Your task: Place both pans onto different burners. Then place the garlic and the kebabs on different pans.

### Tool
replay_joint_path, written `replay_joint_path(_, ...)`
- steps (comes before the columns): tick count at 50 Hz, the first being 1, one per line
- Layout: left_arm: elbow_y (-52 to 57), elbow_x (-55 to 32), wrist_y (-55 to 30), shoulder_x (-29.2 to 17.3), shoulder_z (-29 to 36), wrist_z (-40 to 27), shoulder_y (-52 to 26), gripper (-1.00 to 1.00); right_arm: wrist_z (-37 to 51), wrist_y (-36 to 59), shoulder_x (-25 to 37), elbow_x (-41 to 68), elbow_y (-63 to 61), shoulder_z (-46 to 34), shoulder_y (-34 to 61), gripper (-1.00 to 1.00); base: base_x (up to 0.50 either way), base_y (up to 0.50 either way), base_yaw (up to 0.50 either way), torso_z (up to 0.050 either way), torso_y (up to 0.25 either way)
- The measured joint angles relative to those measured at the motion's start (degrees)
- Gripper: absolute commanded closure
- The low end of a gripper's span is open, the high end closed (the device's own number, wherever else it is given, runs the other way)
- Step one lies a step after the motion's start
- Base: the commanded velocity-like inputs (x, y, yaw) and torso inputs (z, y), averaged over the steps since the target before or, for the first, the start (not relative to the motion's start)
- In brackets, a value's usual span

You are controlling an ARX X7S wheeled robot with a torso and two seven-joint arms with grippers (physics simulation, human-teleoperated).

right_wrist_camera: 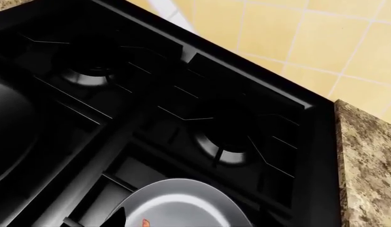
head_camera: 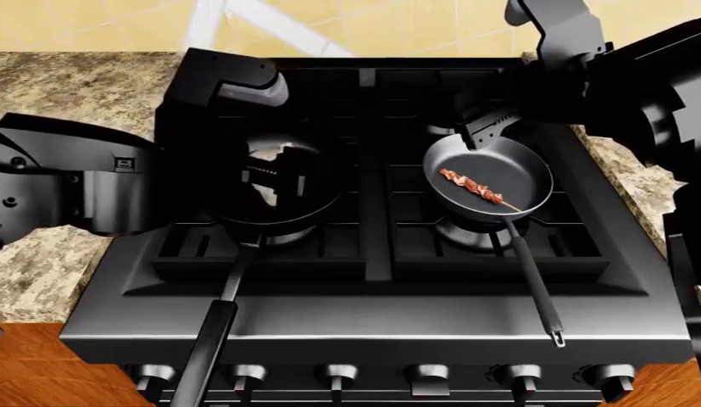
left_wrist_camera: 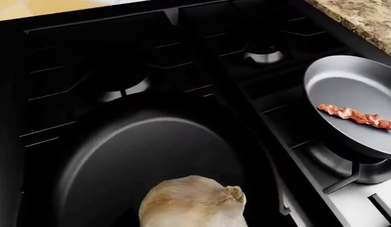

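Note:
The large black pan (head_camera: pixel 310 203) sits on the front left burner, its long handle (head_camera: pixel 214 335) pointing over the stove's front. My left gripper (head_camera: pixel 265 174) hovers over it, shut on the garlic (left_wrist_camera: pixel 192 202), a whitish bulb above the pan's floor (left_wrist_camera: pixel 138 151). The small grey pan (head_camera: pixel 520 174) sits on the front right burner, with the kebab (head_camera: pixel 472 186) lying in it; both also show in the left wrist view, the pan (left_wrist_camera: pixel 356 85) and the kebab (left_wrist_camera: pixel 356 116). My right gripper (head_camera: pixel 484 127) is open and empty above that pan's far rim (right_wrist_camera: pixel 176 189).
The two rear burners (right_wrist_camera: pixel 230 151) (right_wrist_camera: pixel 88 75) are bare. Silver knobs (head_camera: pixel 427 373) line the stove's front. Granite counter (head_camera: pixel 56 93) flanks the stove on both sides, and a yellow tiled wall (right_wrist_camera: pixel 296 38) stands behind it. The grey pan's thin handle (head_camera: pixel 536 288) points forward.

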Motion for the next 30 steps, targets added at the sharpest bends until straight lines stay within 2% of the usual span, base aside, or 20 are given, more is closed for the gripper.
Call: replay_joint_path(30,4.84,-2.08,1.09,-1.69,-2.01,-4.76,-2.06,-1.00,1.42,1.52,0.49,1.04,-2.46,1.55,-0.54,-1.00,0.00,0.00,0.00,0.000,0.000)
